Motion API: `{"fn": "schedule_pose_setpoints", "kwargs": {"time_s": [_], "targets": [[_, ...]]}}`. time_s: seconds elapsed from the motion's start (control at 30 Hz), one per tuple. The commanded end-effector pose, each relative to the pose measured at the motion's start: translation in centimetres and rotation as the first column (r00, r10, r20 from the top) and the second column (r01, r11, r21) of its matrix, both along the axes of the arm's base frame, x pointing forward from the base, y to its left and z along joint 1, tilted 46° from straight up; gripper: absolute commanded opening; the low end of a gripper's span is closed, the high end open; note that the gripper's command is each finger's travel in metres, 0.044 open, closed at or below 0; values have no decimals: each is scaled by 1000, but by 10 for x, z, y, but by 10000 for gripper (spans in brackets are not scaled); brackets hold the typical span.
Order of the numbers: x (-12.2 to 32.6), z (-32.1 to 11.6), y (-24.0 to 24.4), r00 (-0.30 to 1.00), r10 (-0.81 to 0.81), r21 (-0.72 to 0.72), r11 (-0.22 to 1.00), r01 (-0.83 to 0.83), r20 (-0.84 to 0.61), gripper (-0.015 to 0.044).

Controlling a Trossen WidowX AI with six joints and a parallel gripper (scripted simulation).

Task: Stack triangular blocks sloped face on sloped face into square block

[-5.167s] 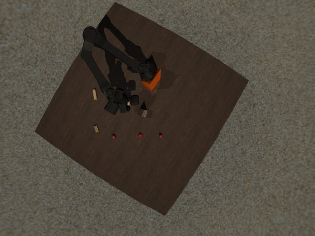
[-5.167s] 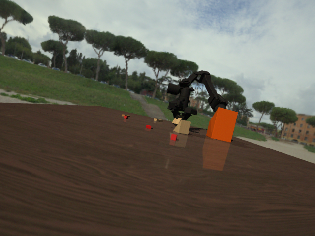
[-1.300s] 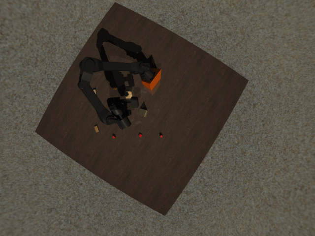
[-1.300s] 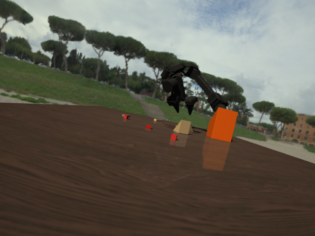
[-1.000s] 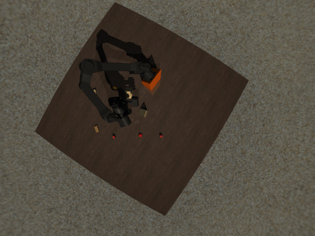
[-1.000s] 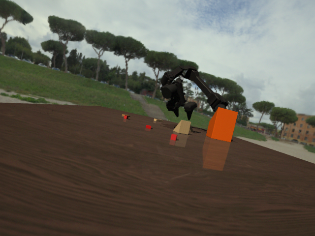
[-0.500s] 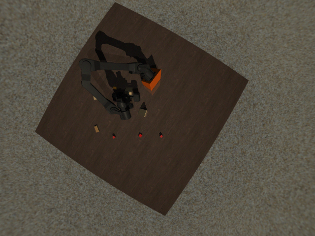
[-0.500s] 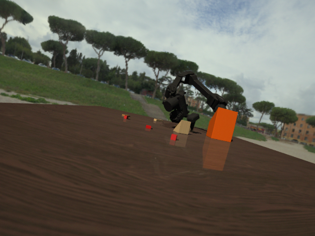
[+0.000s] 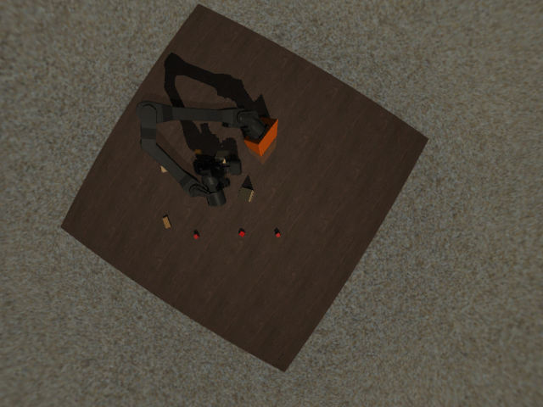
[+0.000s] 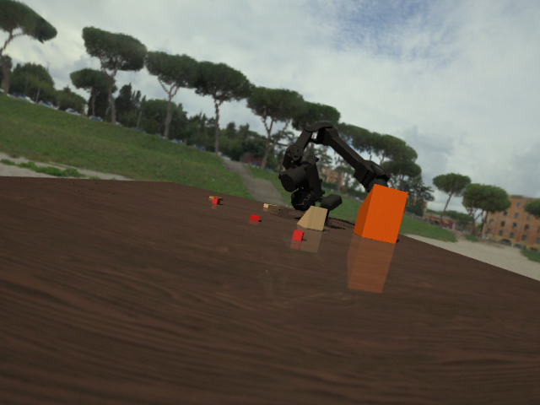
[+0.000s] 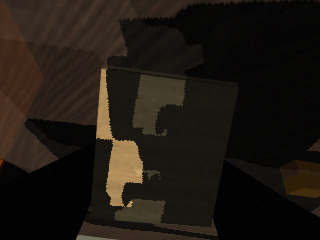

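Note:
One triangular block (image 9: 222, 154) (image 11: 200, 150) lies between the two fingers of my gripper (image 9: 225, 161) (image 10: 315, 203) (image 11: 155, 155). In the wrist view a finger meets each side of the block, and its broad face fills the middle, mostly in shadow. The gripper is shut on it, low over the table. Its underside is hidden, so I cannot tell whether it touches the table. The other triangular block (image 9: 246, 192) (image 10: 314, 218) stands apart on the table, with its slanted side showing in the exterior view. My gripper is clear of it.
A tall orange box (image 9: 268, 136) (image 10: 380, 213) stands beside the arm's base. Three small red cubes (image 9: 241, 233) (image 10: 298, 235) stand apart in a rough row. A tan piece (image 9: 166, 221) lies near them, another (image 9: 163, 169) by the forearm. An amber piece (image 9: 198, 151) (image 11: 302, 181) lies near the gripper.

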State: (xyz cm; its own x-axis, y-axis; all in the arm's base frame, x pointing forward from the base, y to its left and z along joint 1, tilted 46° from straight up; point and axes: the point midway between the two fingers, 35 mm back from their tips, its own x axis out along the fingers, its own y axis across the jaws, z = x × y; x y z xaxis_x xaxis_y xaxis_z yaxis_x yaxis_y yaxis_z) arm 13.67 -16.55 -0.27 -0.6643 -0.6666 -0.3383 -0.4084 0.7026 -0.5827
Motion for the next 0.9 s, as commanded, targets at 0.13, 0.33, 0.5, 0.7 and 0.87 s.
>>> {"fn": "schedule_pose_setpoints", "kwargs": {"time_s": [0.13,0.33,0.5,0.7,0.87], "targets": [[0,0,0,1000,-1,0,1000,1,1,85],[7,13,14,1000,23,19,1000,-23,-10,0],[13,29,31,998,51,38,998,-50,-25,0],[17,50,52,995,83,57,995,-81,-47,0],[17,67,69,992,108,69,992,-104,-66,0]]}}
